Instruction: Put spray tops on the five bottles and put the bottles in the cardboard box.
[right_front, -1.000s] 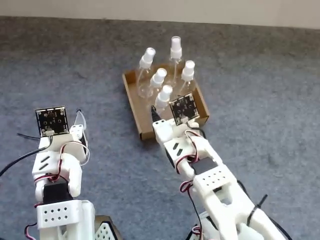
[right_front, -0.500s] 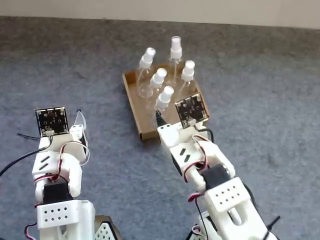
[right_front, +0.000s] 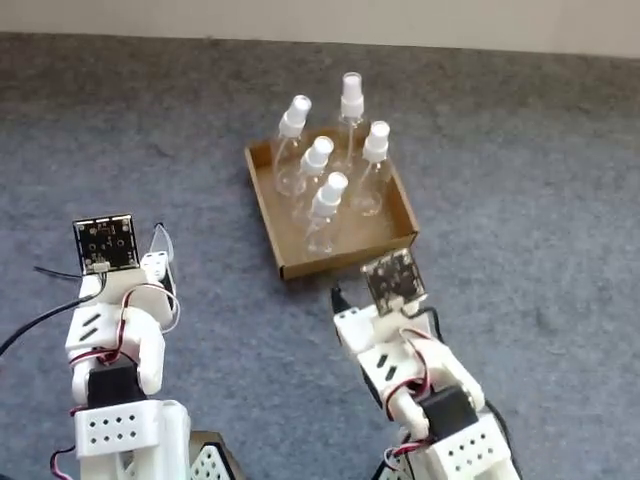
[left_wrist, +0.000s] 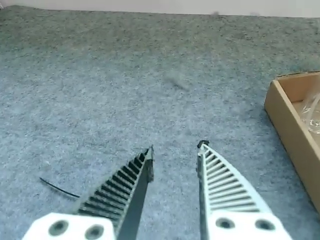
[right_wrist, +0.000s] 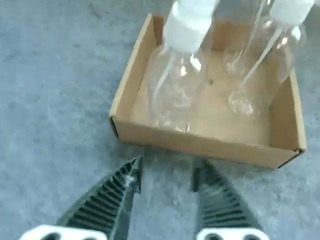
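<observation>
Bottles (right_front: 325, 215), all five wearing spray tops (right_front: 336, 182), stand in the cardboard box (right_front: 350, 258); left gripper (left_wrist: 176, 148) and right gripper (right_wrist: 166, 167) hang part-open, empty, the task apparently complete.

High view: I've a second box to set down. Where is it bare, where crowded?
Bare: the carpet left of the box, beyond the left gripper; also right of the box. Crowded: inside the box, five bottles; the right gripper sits just short of its near wall.
</observation>
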